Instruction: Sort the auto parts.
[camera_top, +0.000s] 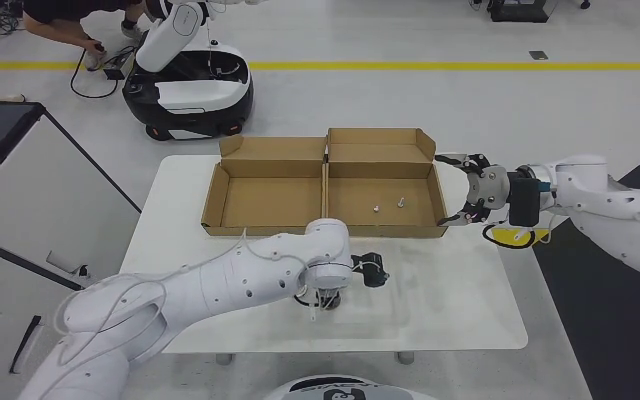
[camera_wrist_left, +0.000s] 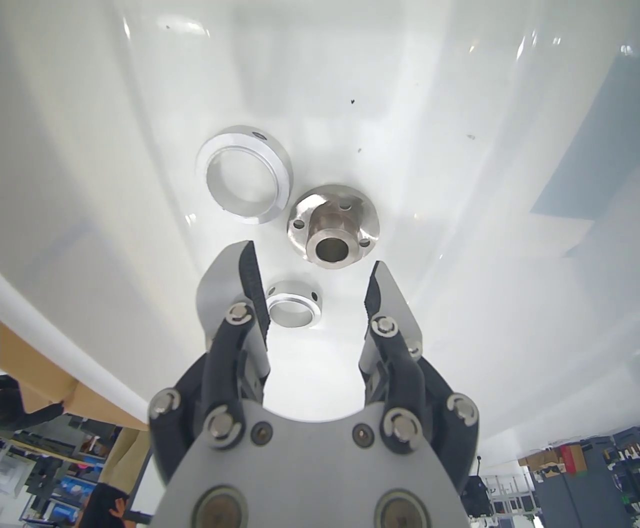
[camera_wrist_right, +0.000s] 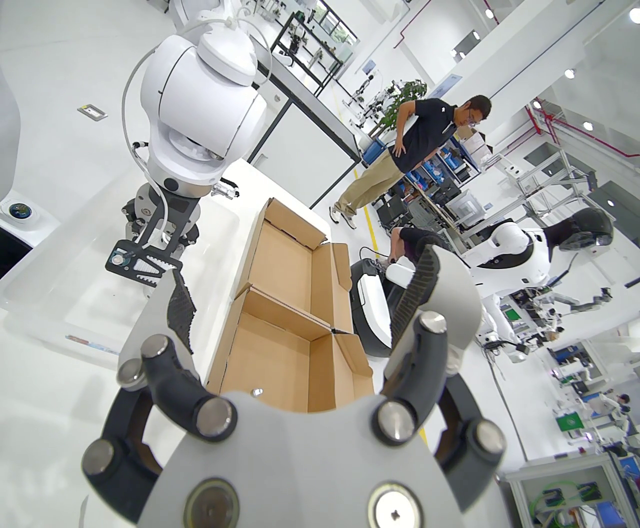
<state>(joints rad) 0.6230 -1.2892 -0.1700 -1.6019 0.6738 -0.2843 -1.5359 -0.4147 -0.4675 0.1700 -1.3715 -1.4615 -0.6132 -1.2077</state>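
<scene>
Three metal parts lie in a white tray (camera_wrist_left: 450, 150): a large ring (camera_wrist_left: 245, 181), a flanged hub (camera_wrist_left: 332, 227) and a small collar ring (camera_wrist_left: 294, 310). My left gripper (camera_wrist_left: 311, 260) hangs open just above them, the hub between its fingertips and the collar beside one finger. Seen from the top, the left gripper (camera_top: 325, 298) points down into the tray (camera_top: 430, 290) at the table's front. Two small parts (camera_top: 372, 209) (camera_top: 401, 200) lie in the right cardboard box (camera_top: 350, 195). My right gripper (camera_top: 446, 189) is open and empty at that box's right wall.
The left cardboard box (camera_top: 265, 200) adjoins the right one behind the tray. Another robot (camera_top: 190, 85) is parked on the floor beyond the table. A black-framed stand (camera_top: 20, 120) is at the left. The right wrist view looks along both boxes (camera_wrist_right: 295, 280).
</scene>
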